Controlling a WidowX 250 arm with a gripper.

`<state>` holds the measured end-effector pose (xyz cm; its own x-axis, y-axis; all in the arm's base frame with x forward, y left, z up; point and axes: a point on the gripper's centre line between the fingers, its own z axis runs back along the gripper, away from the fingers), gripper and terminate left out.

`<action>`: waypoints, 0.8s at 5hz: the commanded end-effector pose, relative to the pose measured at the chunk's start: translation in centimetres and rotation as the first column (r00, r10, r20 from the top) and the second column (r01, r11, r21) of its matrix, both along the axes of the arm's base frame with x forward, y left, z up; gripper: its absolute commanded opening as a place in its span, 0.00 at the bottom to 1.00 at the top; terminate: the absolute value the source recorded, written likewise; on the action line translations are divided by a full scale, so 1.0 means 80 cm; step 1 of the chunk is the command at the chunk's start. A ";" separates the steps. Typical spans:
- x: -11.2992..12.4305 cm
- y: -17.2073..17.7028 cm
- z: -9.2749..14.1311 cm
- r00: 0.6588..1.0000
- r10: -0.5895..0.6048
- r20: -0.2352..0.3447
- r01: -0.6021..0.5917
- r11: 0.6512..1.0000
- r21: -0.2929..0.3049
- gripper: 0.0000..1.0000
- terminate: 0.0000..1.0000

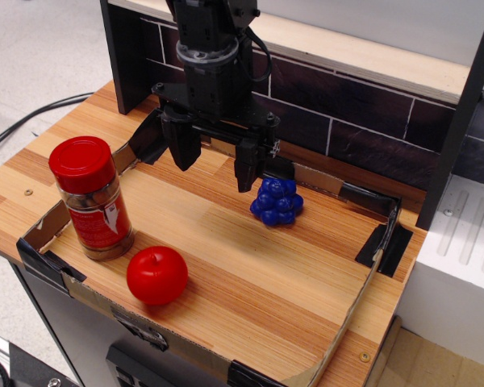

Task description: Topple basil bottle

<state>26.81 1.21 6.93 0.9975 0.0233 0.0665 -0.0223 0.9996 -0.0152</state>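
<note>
Bottle (92, 198) is standing upright at the tabletop's (226, 266) front-left, apple (156, 275) just beside it. Fingers (185, 145) are spread with nothing in them, hanging well behind, so I'd say we're at the approach; next it needs to swing left and shove the bottle near the lid.

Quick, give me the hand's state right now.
Hand: open, holding nothing, raised above the table and apart from the basil bottle.
</note>
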 end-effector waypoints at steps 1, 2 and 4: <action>0.000 0.000 0.000 1.000 0.000 0.000 0.000 1.000 0.000 1.00 0.00; 0.004 0.023 0.011 0.986 -0.164 -0.034 0.165 0.986 0.011 1.00 0.00; -0.001 0.068 0.032 0.919 -0.393 -0.033 0.394 0.918 0.043 1.00 0.00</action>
<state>25.59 6.35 7.52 0.9272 -0.3736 -0.0265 0.3731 0.9275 -0.0209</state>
